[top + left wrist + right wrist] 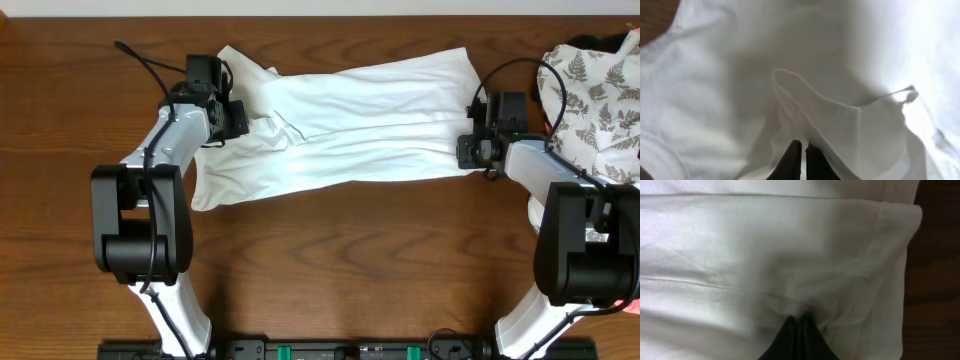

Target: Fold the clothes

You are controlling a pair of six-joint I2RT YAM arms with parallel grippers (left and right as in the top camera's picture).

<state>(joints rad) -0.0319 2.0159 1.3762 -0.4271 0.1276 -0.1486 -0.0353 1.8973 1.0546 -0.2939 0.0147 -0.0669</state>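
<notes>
Holding plain white short-sleeved cotton T-shirt [360, 120] stretched left to right on far half of brown wooden table [330, 270]. Gripped at left by left gripper [238, 118], at right hem by right gripper [472, 150], both closed tight on fabric, likely for tension before folding.

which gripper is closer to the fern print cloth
Right. The right gripper pinches the T-shirt edge beside the fern-print cloth; the left gripper grips its far end.
</notes>
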